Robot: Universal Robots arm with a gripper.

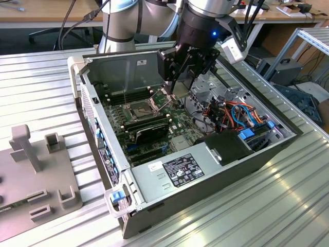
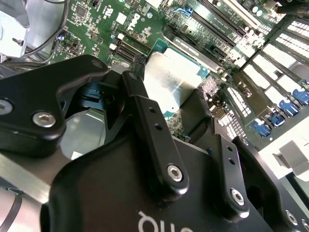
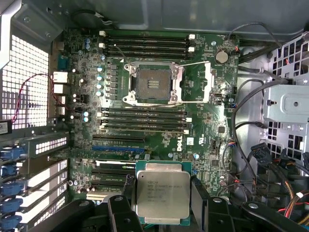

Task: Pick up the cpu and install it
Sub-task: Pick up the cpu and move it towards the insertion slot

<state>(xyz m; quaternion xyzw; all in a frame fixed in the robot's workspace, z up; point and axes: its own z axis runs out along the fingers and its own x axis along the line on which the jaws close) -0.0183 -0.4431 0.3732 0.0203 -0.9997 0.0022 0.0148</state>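
The cpu [image 3: 161,192], a thin square chip with a dull silvery face, hangs between my gripper's [image 3: 161,205] two black fingers [image 3: 121,212], which are shut on its edges. In the second wrist view the cpu [image 2: 171,79] shines between the same fingers [image 2: 147,128], above the green motherboard [image 2: 120,24]. The dark square socket [image 3: 152,83] lies open on the motherboard [image 3: 203,130], its hinged metal frame swung aside, some way from the chip. In the exterior view my gripper [image 1: 177,87] hovers inside the open computer case, to the right of the socket [image 1: 140,109] and above it.
A long black card [image 1: 146,131] stands on the board just in front of the socket. The grey power supply [image 1: 185,170] and a bundle of coloured cables [image 1: 236,116] fill the case's right side. A grey fixture block [image 1: 38,170] sits on the table at the exterior view's left.
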